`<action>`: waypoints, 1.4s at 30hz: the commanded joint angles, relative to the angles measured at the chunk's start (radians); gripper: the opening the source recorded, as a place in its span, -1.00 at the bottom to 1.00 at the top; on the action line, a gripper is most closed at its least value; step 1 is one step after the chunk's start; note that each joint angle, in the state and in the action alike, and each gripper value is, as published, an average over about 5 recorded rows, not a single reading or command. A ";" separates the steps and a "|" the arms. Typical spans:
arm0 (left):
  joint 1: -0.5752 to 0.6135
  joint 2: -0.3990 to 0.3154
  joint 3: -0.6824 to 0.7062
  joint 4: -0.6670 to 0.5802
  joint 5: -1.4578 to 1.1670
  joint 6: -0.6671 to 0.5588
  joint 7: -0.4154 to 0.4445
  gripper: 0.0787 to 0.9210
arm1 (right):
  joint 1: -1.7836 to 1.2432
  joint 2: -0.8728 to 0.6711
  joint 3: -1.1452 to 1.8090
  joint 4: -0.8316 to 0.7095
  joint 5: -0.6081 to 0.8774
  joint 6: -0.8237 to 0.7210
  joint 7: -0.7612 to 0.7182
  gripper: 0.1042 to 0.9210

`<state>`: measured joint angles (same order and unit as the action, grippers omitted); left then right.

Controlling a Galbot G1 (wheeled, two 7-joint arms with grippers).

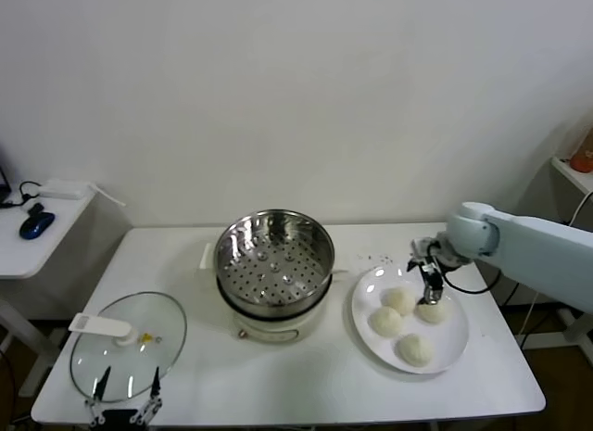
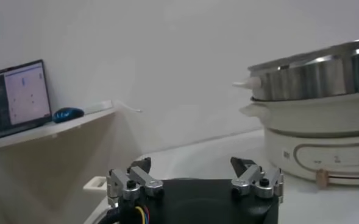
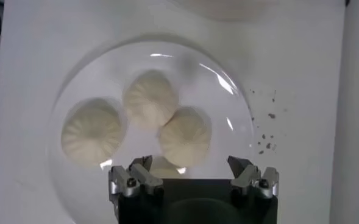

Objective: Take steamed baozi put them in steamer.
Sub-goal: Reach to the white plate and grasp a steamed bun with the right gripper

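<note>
We start from the table [image 1: 278, 394], which carries everything. At its centre stands the steamer [image 1: 274, 261], open-topped and with nothing on its perforated floor. A glass lid [image 1: 129, 343] lies flat near our left front corner. The white plate [image 1: 456, 347] sits to the right of the steamer, with four steamed baozi [image 1: 387, 321] clustered on it.

Our right gripper [image 1: 431, 285] hangs over the far side of the plate, its jaws spread wide and holding nothing. Our left gripper [image 1: 123, 409] waits at the front edge by the lid, likewise spread apart and idle.

We judge the main risk to lie in the crowding: the baozi look to touch or nearly touch, so a finger coming down between two could dent one or shove its neighbour toward the plate's rim. A soft bun squeezed too hard may deform; held too lightly, it may drop on the way over the steamer's tall wall. The plate also stands close to the steamer, leaving little room to swing.

The right wrist view shows all four buns, the nearest one [image 3: 185, 136] partly tucked under the gripper, and dark specks [image 3: 266, 131] on the table. The head view also shows all four and the empty steamer. The left wrist view shows a laptop [image 2: 17, 98] and mouse [image 2: 67, 114] on a side desk.
</note>
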<state>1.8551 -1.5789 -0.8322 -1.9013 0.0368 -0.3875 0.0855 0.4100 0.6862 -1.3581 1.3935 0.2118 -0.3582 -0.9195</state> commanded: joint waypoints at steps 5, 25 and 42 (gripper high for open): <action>-0.007 0.006 -0.012 0.030 0.002 -0.001 0.003 0.77 | -0.098 0.126 -0.015 -0.136 -0.012 -0.043 0.031 0.76; -0.016 0.018 -0.018 0.053 0.009 0.001 0.003 0.77 | -0.235 0.153 0.129 -0.222 0.024 -0.117 0.077 0.76; -0.016 0.019 -0.021 0.051 0.007 -0.007 0.000 0.77 | -0.140 0.116 0.061 -0.150 0.060 -0.150 0.059 0.27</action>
<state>1.8384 -1.5608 -0.8530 -1.8506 0.0448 -0.3932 0.0858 0.2305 0.8120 -1.2723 1.2187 0.2562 -0.4966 -0.8586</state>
